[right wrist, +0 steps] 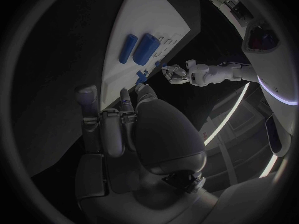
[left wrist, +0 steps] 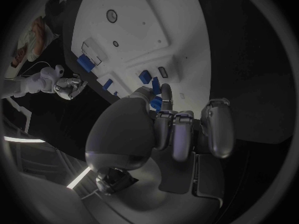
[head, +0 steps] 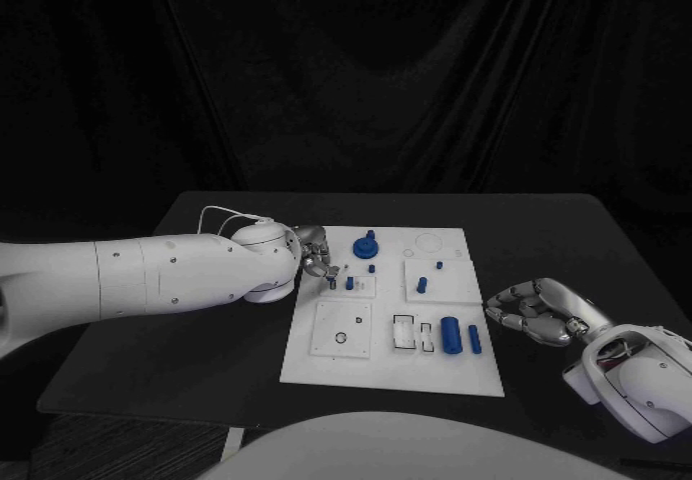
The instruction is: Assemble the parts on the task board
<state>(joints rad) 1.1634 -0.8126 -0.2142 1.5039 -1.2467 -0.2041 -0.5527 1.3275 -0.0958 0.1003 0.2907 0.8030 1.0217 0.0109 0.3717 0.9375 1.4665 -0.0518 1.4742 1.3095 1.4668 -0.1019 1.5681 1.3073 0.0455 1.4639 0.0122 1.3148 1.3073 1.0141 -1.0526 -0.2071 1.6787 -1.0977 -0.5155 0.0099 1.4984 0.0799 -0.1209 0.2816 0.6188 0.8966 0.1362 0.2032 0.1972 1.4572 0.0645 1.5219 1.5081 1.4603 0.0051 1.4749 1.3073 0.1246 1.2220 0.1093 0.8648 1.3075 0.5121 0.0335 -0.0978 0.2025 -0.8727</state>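
Parts are small blue pieces spread over the white task board [head: 389, 370], which lies in the middle of the black worktop [head: 548, 230].

The left hand [head: 315, 262] reaches over the board's left edge with its fingers bent down at a small blue peg [head: 349, 283] held just above the upper-left block. In the left wrist view the fingertips [left wrist: 166, 92] sit right at a blue piece, and pinch it.

The right hand [head: 537, 312] rests off the board's right edge, near it but apart, fingers curled inward and holding nothing that I can see.

Outward from the left hand: a blue knob-shaped part [head: 365, 245] stands near the board's far edge, another short peg [head: 421, 285] is seated toward the middle, and two blue cylinders [head: 451, 334] lie side by side near the right edge.

Judging by their look, the parts are rigid, light and smooth, so likely slippery. A pinch across a peg's sides near its top should suit; the lying cylinders are best taken across their middle, since they could roll.
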